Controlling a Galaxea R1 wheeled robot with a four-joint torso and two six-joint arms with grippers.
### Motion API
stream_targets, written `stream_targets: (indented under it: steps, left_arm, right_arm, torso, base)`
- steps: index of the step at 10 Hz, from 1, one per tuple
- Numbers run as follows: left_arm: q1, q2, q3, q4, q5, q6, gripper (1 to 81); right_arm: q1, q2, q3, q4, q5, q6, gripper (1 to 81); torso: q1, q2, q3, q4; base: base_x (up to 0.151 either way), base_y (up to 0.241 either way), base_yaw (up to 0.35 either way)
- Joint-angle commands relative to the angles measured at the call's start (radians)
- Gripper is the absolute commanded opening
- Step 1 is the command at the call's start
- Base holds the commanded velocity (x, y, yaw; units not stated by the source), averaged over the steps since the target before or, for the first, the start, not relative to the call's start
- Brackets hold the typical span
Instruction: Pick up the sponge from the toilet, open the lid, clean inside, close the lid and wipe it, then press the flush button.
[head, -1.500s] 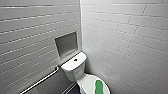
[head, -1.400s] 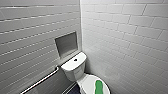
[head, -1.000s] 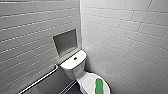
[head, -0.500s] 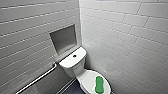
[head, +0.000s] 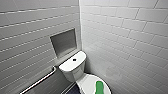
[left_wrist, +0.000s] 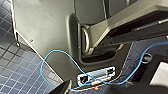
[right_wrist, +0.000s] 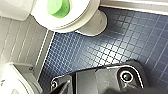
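Note:
The white toilet (head: 72, 67) stands in the corner of the tiled walls, with the dark round flush button (head: 74, 59) in the middle of its tank top. Its oval lid (head: 88, 83) is down. The green sponge (head: 99, 87) lies flat on the lid, toward its front. In the right wrist view the sponge (right_wrist: 58, 8) rests on the lid (right_wrist: 77, 15) above the bowl's base (right_wrist: 93, 24), well away from that arm. Both grippers are open and hold nothing.
A grey recessed niche (head: 63, 42) sits in the wall behind the tank. A metal grab bar (head: 42, 79) runs along the left wall. Dark blue tiled floor (right_wrist: 105, 50) surrounds the bowl. A blue cable (left_wrist: 52, 53) loops over the robot's base.
The whole head view has shifted and turned a little, so the camera moved. The sponge still lies on the shut lid.

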Motion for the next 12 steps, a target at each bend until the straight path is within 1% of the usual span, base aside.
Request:
stream_targets:
  steps: [1, 2, 3, 4, 5, 6, 8, 10, 11, 12]
  left_arm:
    - [0.028, -0.004, 0.010, -0.008, 0.069, 0.007, 81.1]
    - [0.034, -0.003, 0.010, -0.008, 0.069, 0.007, 81.1]
    - [0.042, 0.002, 0.010, -0.007, 0.068, 0.007, 81.1]
    - [0.048, 0.004, 0.010, -0.004, 0.068, 0.007, 81.1]
    - [0.049, 0.007, 0.008, -0.004, 0.068, 0.007, 81.1]
    - [0.049, 0.011, -0.004, -0.005, 0.068, 0.007, 81.1]
    - [0.055, 0.034, -0.039, -0.002, 0.069, 0.007, 81.1]
    - [0.057, 0.070, -0.093, 0.001, 0.072, 0.009, 81.1]
    - [0.059, 0.077, -0.099, 0.001, 0.075, 0.009, 81.1]
    - [0.066, 0.082, -0.099, 0.001, 0.077, 0.009, 81.1]
  right_arm:
    - [0.162, -0.062, 0.050, -0.005, -0.127, 0.012, 81.1]
    - [0.196, -0.065, 0.066, -0.005, -0.141, 0.014, 81.1]
    - [0.228, -0.066, 0.072, -0.002, -0.168, 0.014, 81.1]
    - [0.259, -0.068, 0.075, 0.000, -0.174, 0.024, 81.1]
    - [0.287, -0.068, 0.077, 0.002, -0.185, 0.028, 81.1]
    - [0.313, -0.068, 0.078, 0.003, -0.194, 0.028, 81.1]
    - [0.374, -0.065, 0.075, 0.008, -0.234, 0.028, 81.1]
    - [0.420, -0.057, 0.054, 0.029, -0.266, 0.028, 81.1]
    - [0.440, -0.050, 0.040, 0.035, -0.289, 0.028, 81.1]
    - [0.454, -0.042, 0.031, 0.035, -0.294, 0.028, 81.1]
  torso:
    - [0.063, -0.098, -0.092, 0.000]
    - [0.080, -0.126, -0.107, 0.000]
    - [0.099, -0.156, -0.135, 0.000]
    - [0.122, -0.192, -0.144, 0.000]
    - [0.145, -0.228, -0.108, 0.000]
    - [0.161, -0.250, -0.124, 0.000]
    - [0.200, -0.312, -0.139, 0.000]
    - [0.247, -0.386, -0.140, 0.000]
    - [0.270, -0.425, -0.140, 0.000]
    - [0.294, -0.463, -0.140, 0.000]
  base:
    - [0.000, 0.000, 0.000]
    - [0.000, 0.000, 0.000]
    - [0.000, 0.000, 0.000]
    - [0.000, 0.000, 0.000]
    - [0.000, 0.000, 0.000]
    - [0.000, 0.000, 0.000]
    - [0.000, 0.000, 0.000]
    - [0.000, 0.000, 0.000]
    - [0.000, 0.000, 0.000]
    - [0.000, 0.000, 0.000]
